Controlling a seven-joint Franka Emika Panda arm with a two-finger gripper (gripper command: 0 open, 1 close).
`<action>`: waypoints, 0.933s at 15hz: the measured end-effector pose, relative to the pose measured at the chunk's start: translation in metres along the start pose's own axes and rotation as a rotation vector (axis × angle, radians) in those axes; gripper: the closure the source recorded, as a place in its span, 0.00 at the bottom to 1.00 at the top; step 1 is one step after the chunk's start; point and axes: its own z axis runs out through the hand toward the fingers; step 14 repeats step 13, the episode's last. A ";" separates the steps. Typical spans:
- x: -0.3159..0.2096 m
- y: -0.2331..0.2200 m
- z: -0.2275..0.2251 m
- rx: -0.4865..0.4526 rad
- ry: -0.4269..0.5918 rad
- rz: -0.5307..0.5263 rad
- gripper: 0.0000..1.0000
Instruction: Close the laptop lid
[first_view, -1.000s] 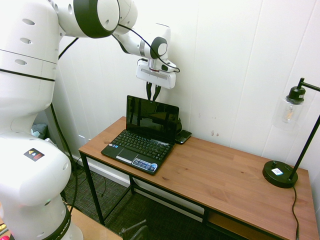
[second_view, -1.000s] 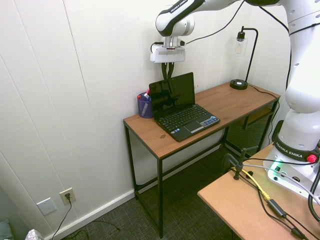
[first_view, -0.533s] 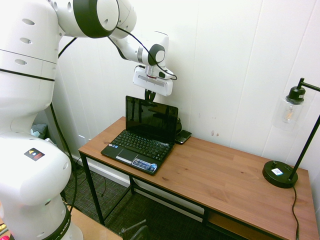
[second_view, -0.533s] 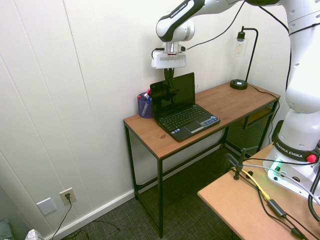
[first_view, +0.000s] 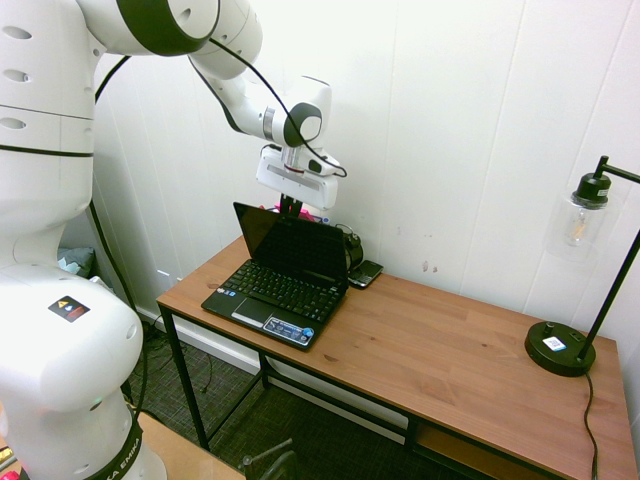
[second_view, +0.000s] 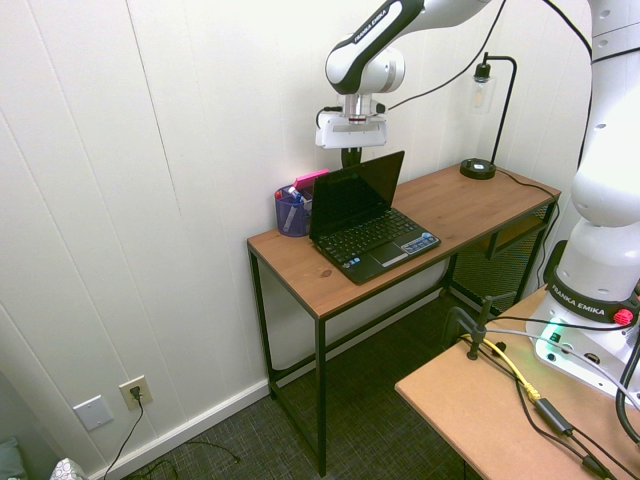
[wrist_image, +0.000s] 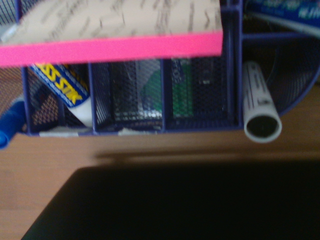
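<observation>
The thin black rectangular laptop lid (first_view: 292, 249) tilts forward over the keyboard; the claw (first_view: 290, 205) sits behind its top edge, fingers fully shut.

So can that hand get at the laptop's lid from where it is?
Probably yes: the hand hangs right behind the lid's top edge, with nothing visible between them, and the lid already tilts forward.
</observation>
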 end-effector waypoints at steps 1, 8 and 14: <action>-0.005 0.010 0.011 -0.006 -0.013 -0.003 1.00; -0.022 0.064 0.069 -0.033 -0.084 -0.006 1.00; -0.018 0.072 0.100 -0.032 -0.126 -0.007 1.00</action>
